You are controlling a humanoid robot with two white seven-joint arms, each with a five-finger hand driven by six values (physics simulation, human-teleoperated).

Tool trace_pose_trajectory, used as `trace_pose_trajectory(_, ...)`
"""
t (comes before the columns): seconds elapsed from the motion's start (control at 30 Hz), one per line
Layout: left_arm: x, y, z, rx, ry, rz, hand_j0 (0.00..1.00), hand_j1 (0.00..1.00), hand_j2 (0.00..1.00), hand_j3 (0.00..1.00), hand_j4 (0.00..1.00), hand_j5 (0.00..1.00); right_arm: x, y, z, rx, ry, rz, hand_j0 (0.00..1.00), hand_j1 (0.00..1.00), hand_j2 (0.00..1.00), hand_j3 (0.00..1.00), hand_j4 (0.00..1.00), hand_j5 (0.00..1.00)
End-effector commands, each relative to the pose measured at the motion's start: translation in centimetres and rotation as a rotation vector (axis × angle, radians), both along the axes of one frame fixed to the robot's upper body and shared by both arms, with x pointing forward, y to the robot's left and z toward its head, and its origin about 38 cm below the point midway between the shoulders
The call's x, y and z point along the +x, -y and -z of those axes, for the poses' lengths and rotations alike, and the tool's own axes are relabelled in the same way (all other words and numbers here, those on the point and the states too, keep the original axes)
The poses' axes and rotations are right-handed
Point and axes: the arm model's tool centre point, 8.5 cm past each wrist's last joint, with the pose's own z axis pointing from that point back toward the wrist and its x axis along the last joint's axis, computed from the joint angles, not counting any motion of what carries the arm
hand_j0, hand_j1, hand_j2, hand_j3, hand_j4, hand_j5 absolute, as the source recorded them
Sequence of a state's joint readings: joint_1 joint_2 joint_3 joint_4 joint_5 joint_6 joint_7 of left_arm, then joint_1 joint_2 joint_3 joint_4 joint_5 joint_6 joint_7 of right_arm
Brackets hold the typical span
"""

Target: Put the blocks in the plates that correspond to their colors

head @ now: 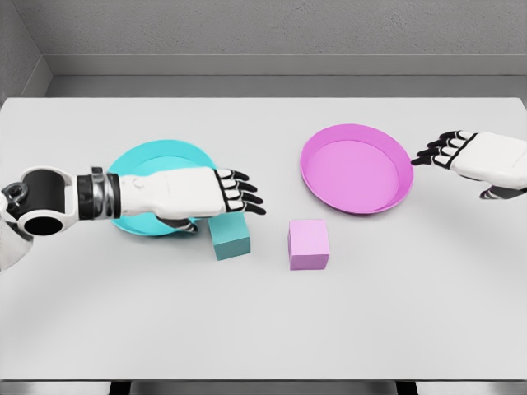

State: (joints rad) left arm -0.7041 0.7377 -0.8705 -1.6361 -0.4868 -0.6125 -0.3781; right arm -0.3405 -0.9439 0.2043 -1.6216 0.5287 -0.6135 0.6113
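1. Two blocks are sitting outside their plates: the teal block (230, 238) is lying just under and ahead of the left robot hand (221, 196), below its fingertips, and the pink block (309, 244) is resting well off to that hand's right, nearer the robot than the pink plate (356, 168).
2. The left robot hand is hovering with its fingers extended and relaxed, pinching nothing; its forearm is covering much of the teal plate (156, 188) behind it.
3. The right robot hand (451, 151) is hanging just beyond the pink plate's right-hand rim, fingers loosely curled and gripping nothing.
4. Risk, as I judge it: the left hand is sitting so close above the teal block's upper edge that a descent could be nudging the block away or tipping it rather than enclosing it.
5. A second risk: lifting toward the teal plate, the wrist could be catching that plate's rim and shifting it.
6. A third: the pink block is lying between both hands, so reaching from either side could be brushing the pink plate.
7. The counter (263, 329) is looking pale grey, smooth and flat, giving little friction to hold a pushed block.
8. Behind it, a plain grey wall (272, 29) is closing the room.
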Motion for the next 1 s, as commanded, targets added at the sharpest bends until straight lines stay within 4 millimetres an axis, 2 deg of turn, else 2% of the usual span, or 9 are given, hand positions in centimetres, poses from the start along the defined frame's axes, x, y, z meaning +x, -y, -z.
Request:
trace_pose_trajectory(0.0,-0.2,0.9,0.5,0.018,-0.012,0.018,1.00,1.00,1.00,1.00,1.00,1.00,0.0,0.0,-0.1,0.004,0.001,0.001,1.00,1.00,1.00,1.00,1.00,1.00)
trace_pose_trajectory(0.17,-0.2,0.9,1.4,0.052,-0.017,0.018,1.00,1.00,1.00,1.00,1.00,1.00,0.0,-0.1,-0.2,0.004,0.004,-0.001,1.00,1.00,1.00,1.00,1.00,1.00)
trace_pose_trajectory(0.8,-0.1,1.5,2.6,0.100,-0.004,0.002,1.00,1.00,1.00,1.00,1.00,1.00,0.0,-0.1,-0.2,0.005,0.004,-0.002,1.00,1.00,1.00,1.00,1.00,1.00)
trace_pose_trajectory(0.97,-0.4,1.6,2.9,0.116,-0.003,0.011,0.92,0.92,0.92,0.92,0.92,0.92,0.0,-0.1,-0.1,0.005,0.002,-0.002,1.00,1.00,1.00,1.00,1.00,1.00)
